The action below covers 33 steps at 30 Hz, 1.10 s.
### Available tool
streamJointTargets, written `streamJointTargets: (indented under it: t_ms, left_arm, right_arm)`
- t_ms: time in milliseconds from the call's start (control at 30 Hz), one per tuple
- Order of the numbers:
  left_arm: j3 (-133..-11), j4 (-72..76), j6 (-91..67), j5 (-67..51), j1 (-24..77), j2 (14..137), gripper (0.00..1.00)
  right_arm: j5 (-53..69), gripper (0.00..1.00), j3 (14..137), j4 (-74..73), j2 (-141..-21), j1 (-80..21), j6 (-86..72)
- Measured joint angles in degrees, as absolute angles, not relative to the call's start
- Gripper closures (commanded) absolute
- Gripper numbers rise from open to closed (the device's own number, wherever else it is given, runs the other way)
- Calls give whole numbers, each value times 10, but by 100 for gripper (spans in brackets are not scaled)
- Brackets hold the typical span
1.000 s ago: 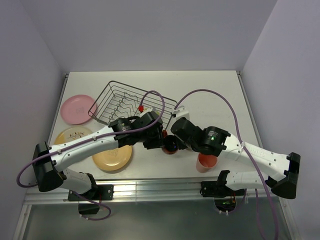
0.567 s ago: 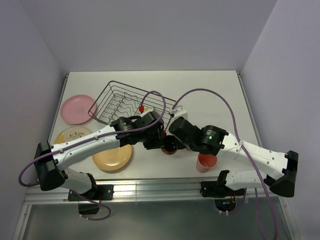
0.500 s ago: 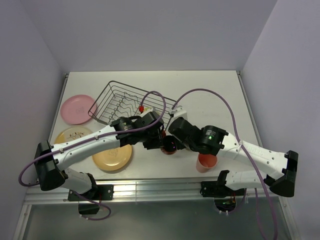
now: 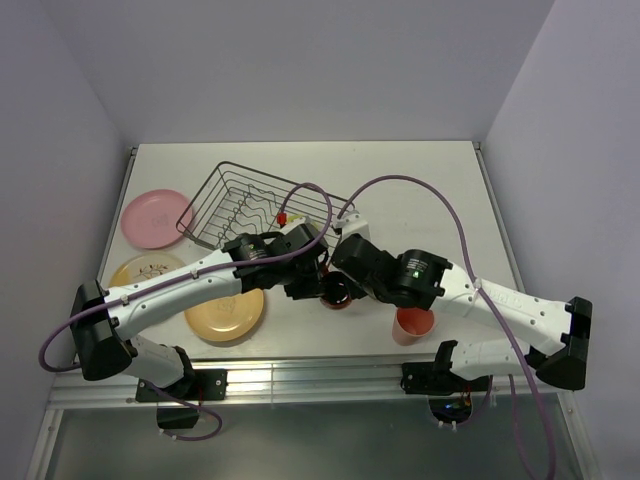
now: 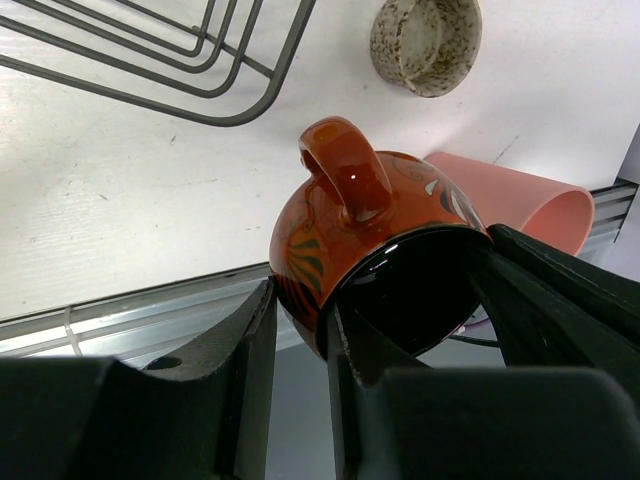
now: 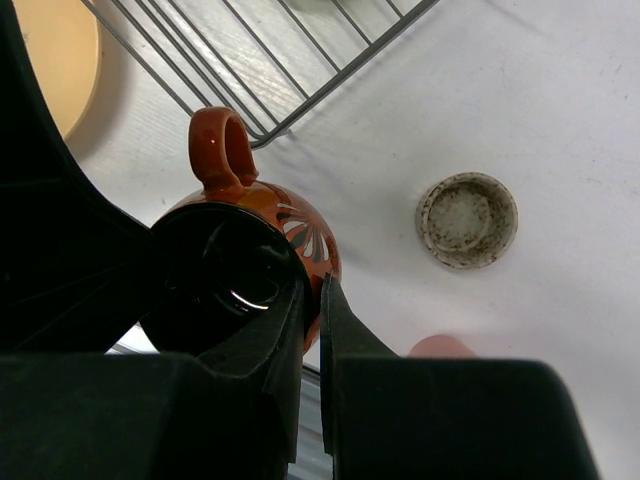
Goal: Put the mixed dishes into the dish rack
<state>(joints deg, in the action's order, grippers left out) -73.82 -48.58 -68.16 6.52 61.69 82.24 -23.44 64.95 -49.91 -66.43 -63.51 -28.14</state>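
The small red mug [image 4: 337, 292] hangs tilted well above the table, off the dish rack's [image 4: 250, 205] near right corner, between both grippers. My right gripper [image 6: 313, 285] is shut on its rim, one finger inside, one outside. My left gripper [image 5: 300, 300] pinches the opposite wall of the mug [image 5: 360, 220], one finger inside and the outer fingertip against its belly. The handle points toward the rack wire [image 5: 285, 55]. A grey-beige cup [image 6: 467, 220] stands upright on the table nearby. Under the right arm stands the salmon-pink tumbler [image 4: 413, 325].
Two plates lie left of the rack, pink [image 4: 155, 217] and pale cream [image 4: 140, 270], and a tan-orange [image 4: 225, 315] one in front of it. The metal rail of the table's front edge [image 4: 320, 375] runs just below the mug. Both arms cross the middle of the table.
The left gripper's jaws have narrowed onto the mug's wall. Both arms and the mug have shifted slightly left; the right gripper's hold is unchanged.
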Motion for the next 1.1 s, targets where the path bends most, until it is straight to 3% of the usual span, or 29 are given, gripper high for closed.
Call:
streamJointTargets:
  t_ms: [500,800,1100]
  left_arm:
    - [-731,-466,-680,69,616,791,100]
    - [-731,-446,-671,58,613,798,100]
    - [-731,-439,-669,24,586,798,100]
  right_arm:
    - [-256,100,732,-564,-694,-649,-283]
    - [-281,85,776,-615,-722,-659,-291]
    - [-307,58,803,-601,-726,-680,-318]
